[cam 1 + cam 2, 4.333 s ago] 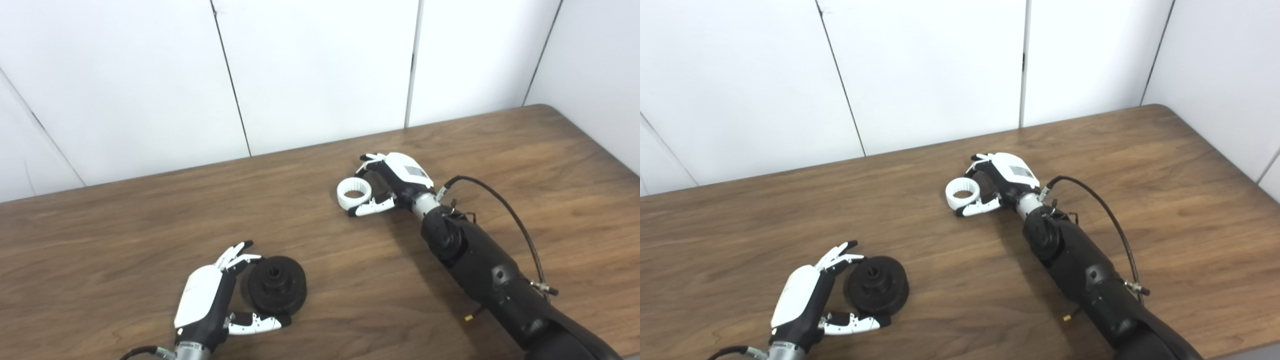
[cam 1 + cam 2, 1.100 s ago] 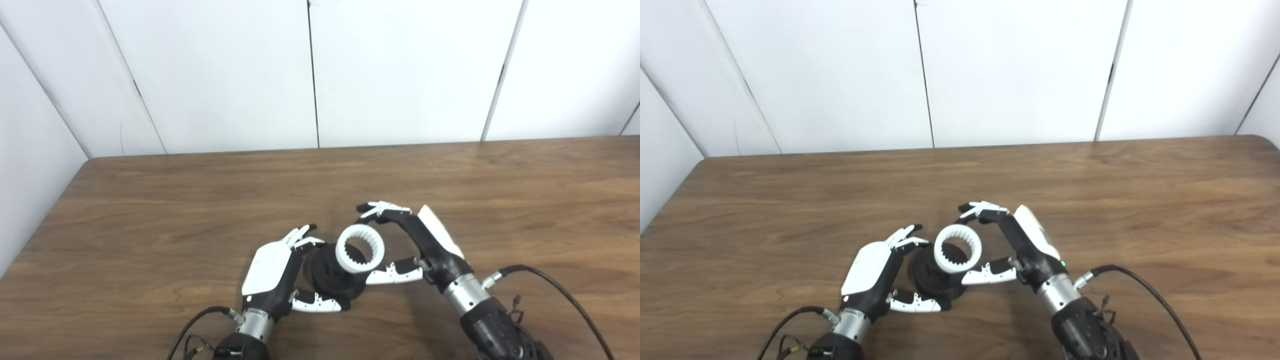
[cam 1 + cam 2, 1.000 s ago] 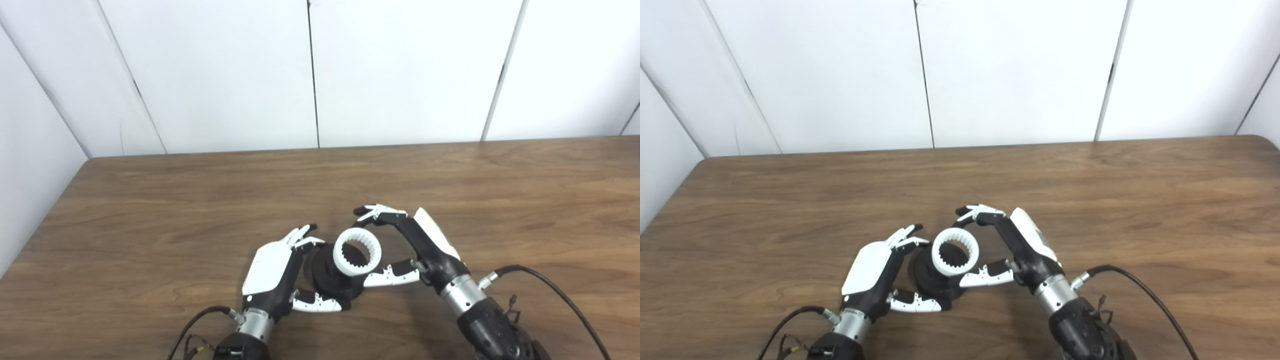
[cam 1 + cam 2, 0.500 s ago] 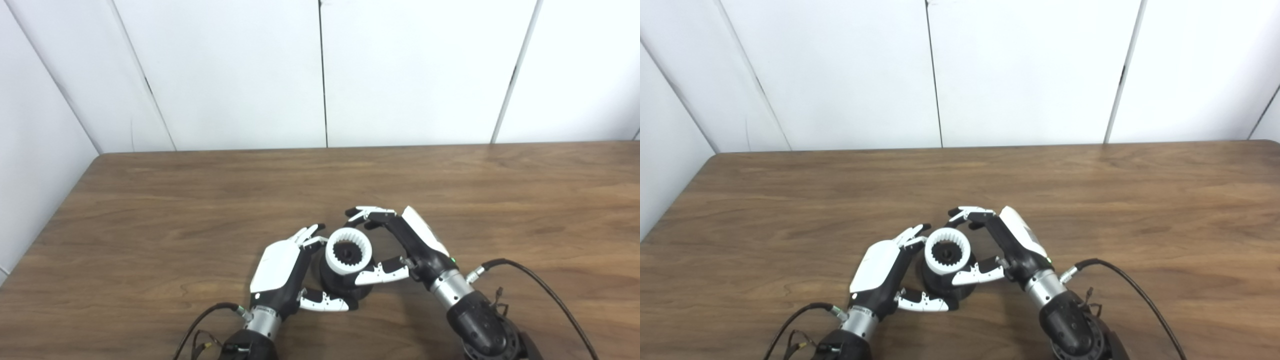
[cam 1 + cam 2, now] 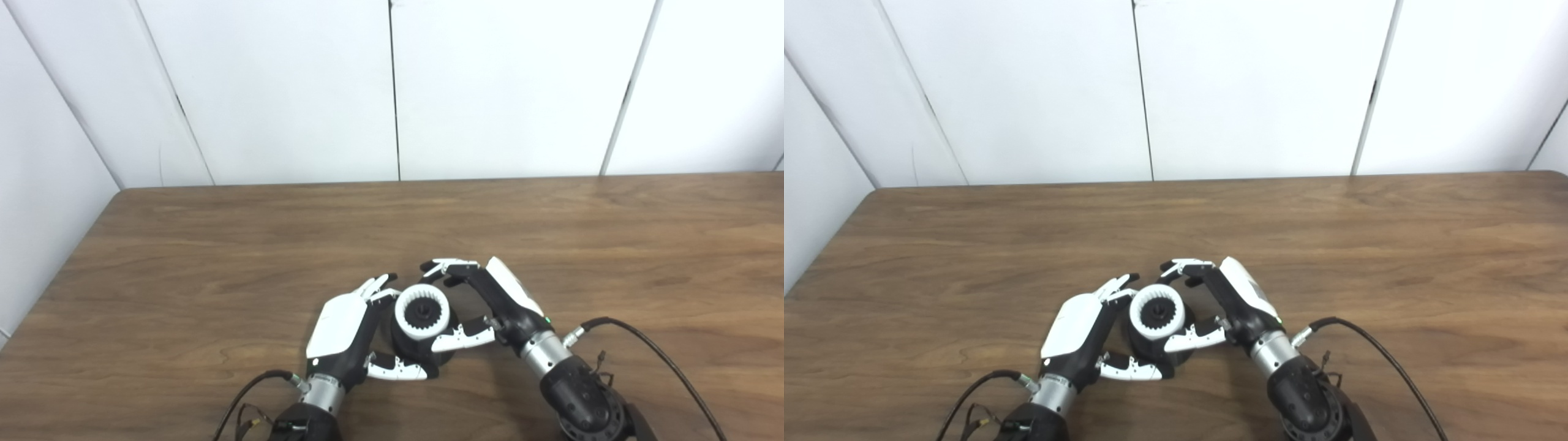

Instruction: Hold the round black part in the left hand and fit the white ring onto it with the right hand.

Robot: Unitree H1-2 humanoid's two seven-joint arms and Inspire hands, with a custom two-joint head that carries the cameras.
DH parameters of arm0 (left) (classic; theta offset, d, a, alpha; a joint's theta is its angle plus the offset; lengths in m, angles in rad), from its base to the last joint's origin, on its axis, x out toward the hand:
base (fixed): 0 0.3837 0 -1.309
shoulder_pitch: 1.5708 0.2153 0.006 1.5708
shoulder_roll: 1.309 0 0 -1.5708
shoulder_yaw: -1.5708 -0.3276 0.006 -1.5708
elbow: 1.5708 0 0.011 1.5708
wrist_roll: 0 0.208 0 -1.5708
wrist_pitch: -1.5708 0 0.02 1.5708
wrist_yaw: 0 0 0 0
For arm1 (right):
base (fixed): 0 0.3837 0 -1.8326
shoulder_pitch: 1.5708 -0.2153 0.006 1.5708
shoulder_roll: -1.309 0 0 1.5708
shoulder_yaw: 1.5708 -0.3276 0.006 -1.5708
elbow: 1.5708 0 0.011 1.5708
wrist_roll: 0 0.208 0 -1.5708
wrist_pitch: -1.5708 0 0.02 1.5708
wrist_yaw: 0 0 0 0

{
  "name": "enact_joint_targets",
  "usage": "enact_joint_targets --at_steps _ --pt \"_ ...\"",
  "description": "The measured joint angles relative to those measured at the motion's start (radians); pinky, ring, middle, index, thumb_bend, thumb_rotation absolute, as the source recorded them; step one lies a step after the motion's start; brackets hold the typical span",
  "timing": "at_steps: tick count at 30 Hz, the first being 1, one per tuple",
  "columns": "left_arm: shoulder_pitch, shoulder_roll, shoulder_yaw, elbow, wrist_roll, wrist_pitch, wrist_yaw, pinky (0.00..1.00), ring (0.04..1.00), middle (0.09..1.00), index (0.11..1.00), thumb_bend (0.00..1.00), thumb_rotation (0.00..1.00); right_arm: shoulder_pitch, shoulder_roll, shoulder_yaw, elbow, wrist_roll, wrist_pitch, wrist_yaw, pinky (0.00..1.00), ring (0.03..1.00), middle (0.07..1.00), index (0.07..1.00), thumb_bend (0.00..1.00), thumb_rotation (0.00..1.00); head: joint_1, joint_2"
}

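You are looking at the round black part (image 5: 411, 346) standing on the wooden table (image 5: 184, 257), with the left hand (image 5: 343, 327) clasping it, fingers curling over its far-left rim and thumb lying along its near edge. The white ring (image 5: 420, 311), toothed on the inside, is sitting on top of the black part around its dark hub, while the right hand (image 5: 496, 300) is gripping it between the thumb on the near right and the fingers arching over the far side. A black cable (image 5: 661, 355) is trailing across the table from the right wrist, white wall panels (image 5: 392, 86) are standing behind, and you are seeing no readable writing.
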Motion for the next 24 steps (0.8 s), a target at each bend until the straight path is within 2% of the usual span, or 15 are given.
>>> enact_joint_targets --at_steps 15,21,22,23,24 --pt "-0.002 0.002 -0.003 -0.002 0.0 0.004 -0.001 0.88 0.935 0.937 0.651 0.9 0.34 0.002 -0.023 0.009 0.011 0.0 -0.024 -0.021 0.76 0.853 0.806 0.48 0.52 0.15 -0.009 0.008" --pt "-0.001 0.002 -0.004 -0.004 -0.002 0.004 -0.009 0.89 0.938 0.938 0.651 0.9 0.35 0.0 -0.046 0.015 0.0 -0.008 -0.009 -0.01 0.72 0.85 0.858 0.496 0.52 0.16 -0.009 0.009" --pt "-0.001 0.001 -0.006 -0.005 -0.002 0.004 -0.01 0.88 0.936 0.937 0.65 0.9 0.35 -0.002 -0.054 0.018 -0.01 -0.014 0.002 0.001 0.72 0.853 0.867 0.59 0.68 0.25 -0.009 0.009" --pt "-0.001 0.001 -0.007 -0.005 -0.002 0.004 -0.01 0.88 0.937 0.938 0.651 0.9 0.35 -0.005 -0.061 0.022 -0.018 -0.018 0.017 0.015 0.73 0.866 0.885 0.677 0.79 0.33 -0.012 0.009" --pt "-0.002 0.001 -0.008 -0.005 -0.002 0.003 -0.01 0.89 0.937 0.939 0.652 0.9 0.35 -0.007 -0.068 0.027 -0.025 -0.022 0.031 0.025 0.73 0.873 0.895 0.716 0.83 0.36 -0.012 0.009"
